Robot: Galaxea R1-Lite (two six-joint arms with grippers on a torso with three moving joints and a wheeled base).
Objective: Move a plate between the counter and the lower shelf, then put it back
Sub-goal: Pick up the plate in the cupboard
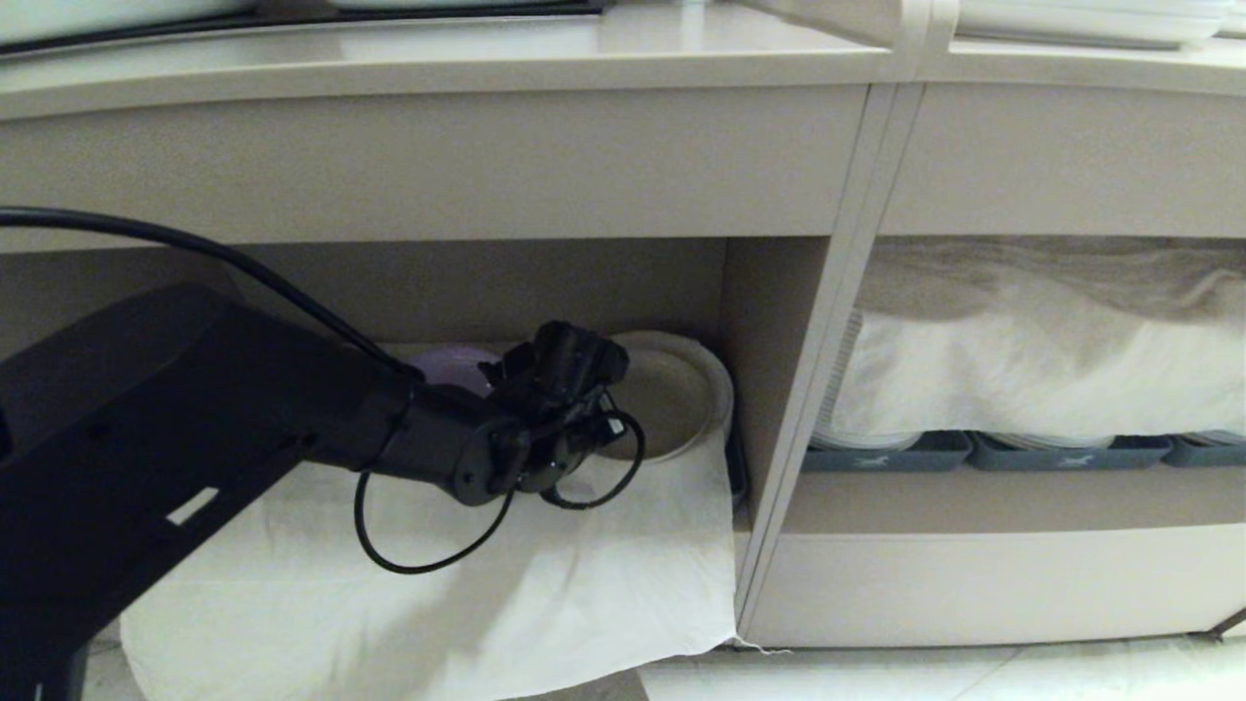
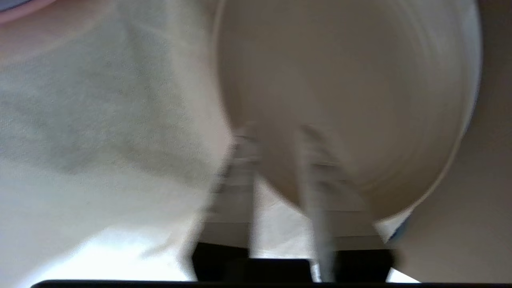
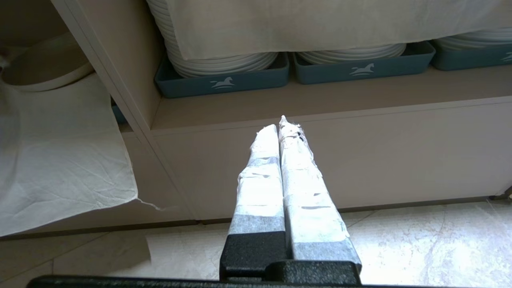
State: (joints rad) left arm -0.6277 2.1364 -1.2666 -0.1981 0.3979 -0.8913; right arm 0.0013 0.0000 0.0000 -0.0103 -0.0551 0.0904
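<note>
the head view is dim and soft under the long beige bench (image 1: 438,58), the bay behind in shadow. the crinkled white cloth (image 1: 545,574) glares toward six o'clock. the left wrist view is smeared by motion blur, its taped pincer fingers (image 2: 316,192) streaked. the right wrist view is sharp; pale floor tiles (image 3: 432,240) shine.

Plate (image 1: 672,399): small, round, matte cream-beige, low rim; lay on the white cloth in the lower shelf (image 1: 750,321), under the counter (image 1: 438,63).
</note>
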